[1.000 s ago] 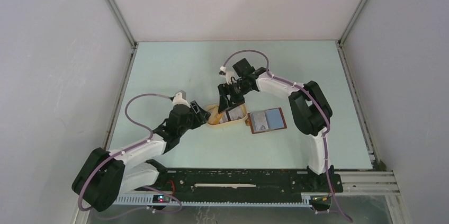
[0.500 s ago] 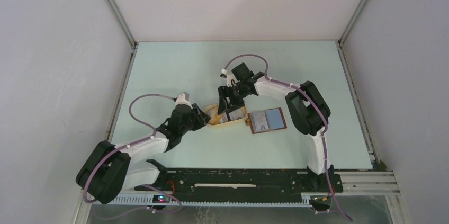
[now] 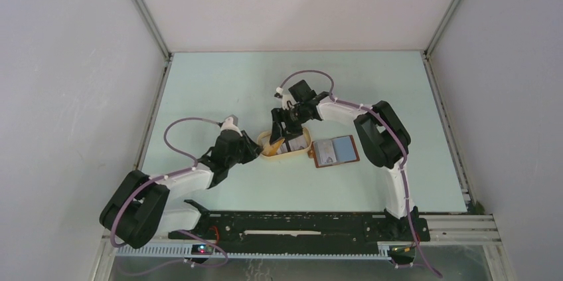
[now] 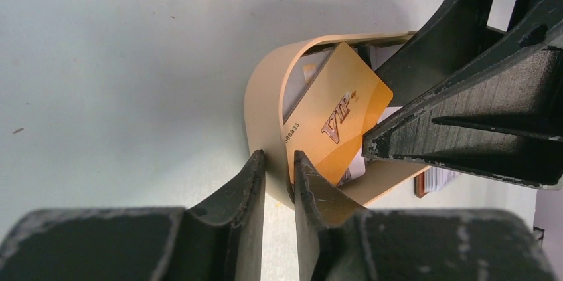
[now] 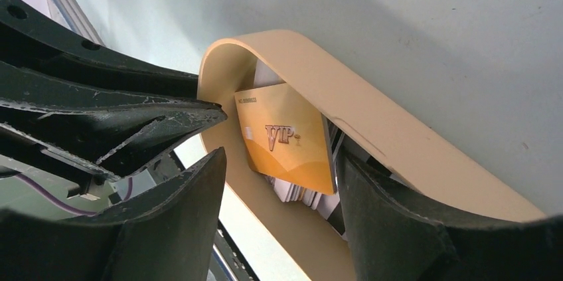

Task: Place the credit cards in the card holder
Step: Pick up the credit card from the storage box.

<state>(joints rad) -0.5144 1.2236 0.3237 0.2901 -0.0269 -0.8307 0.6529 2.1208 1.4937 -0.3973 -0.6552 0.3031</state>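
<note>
Gold card pick at the tray; insertion not yet done.

Top view: the reddish-brown leather folding card holder lies open on the pale green desk, just right of the oval cream plastic tray. Whether its pockets hold any cards is too small to tell. Left wrist view: the left tool is clamped on the tray wall, apparently to steady it. Right wrist view: the right tool straddles the tilted tan-orange plastic VIP card inside the tray; cannot tell whether the jaws pinch it. Whitish and dark cards lie beneath. Judgement: this card and the stack are all yet to be lifted, carried and slotted.
</note>
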